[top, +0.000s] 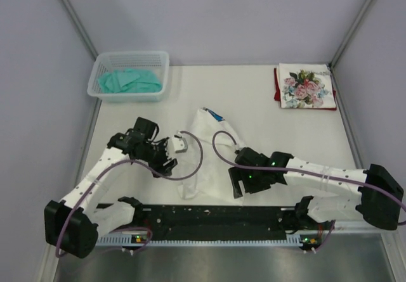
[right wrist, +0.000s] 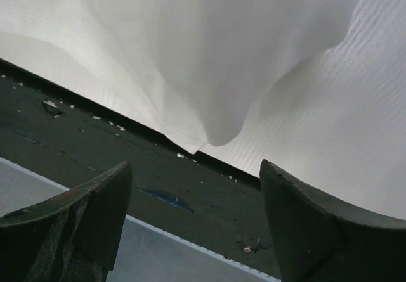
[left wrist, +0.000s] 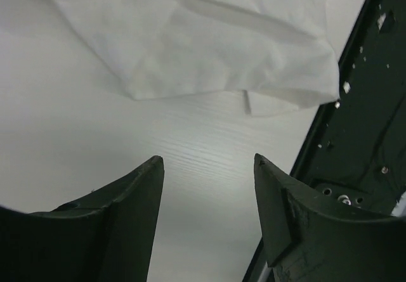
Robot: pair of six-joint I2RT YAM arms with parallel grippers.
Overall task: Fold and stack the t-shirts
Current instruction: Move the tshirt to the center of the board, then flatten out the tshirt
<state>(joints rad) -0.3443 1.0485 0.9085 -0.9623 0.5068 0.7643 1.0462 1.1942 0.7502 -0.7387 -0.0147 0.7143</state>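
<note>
Top view: white t-shirt (top: 206, 149) lies crumpled, roughly mid-table (top: 266, 123), between the two arms. It is bunched into a long, narrow shape running front to back, w/ a bit of blue showing at the far tip. Near hem reaches the edge of the black rail (top: 216, 215) along the front of the table.

L gripper (left wrist: 206, 161): fingers spread wide, nothing between them. Sits just left of the shirt, over bare tabletop. L wrist cam: shirt edge and a folded corner lie ahead of the fingertips, not touching. Black rail runs down the right side of that view.

R gripper (right wrist: 195, 168): fingers also spread, nothing pinched. Sits at the shirt's near-right edge, close to the rail. R wrist cam: a drooping fold of white cloth lies ahead of the tips, overlapping the rail edge. Contact btwn fingers and cloth can't be told from this angle.

Back right corner: rose-print t-shirt (top: 307, 87) is folded flat into a square and rests on top of the dark red t-shirt (top: 277, 92). Only a thin red border shows at the left and near edges.

Back left corner: pale mesh basket (top: 130, 55) holding a crumpled teal cloth (top: 130, 80). It is well apart from both grippers.
</note>
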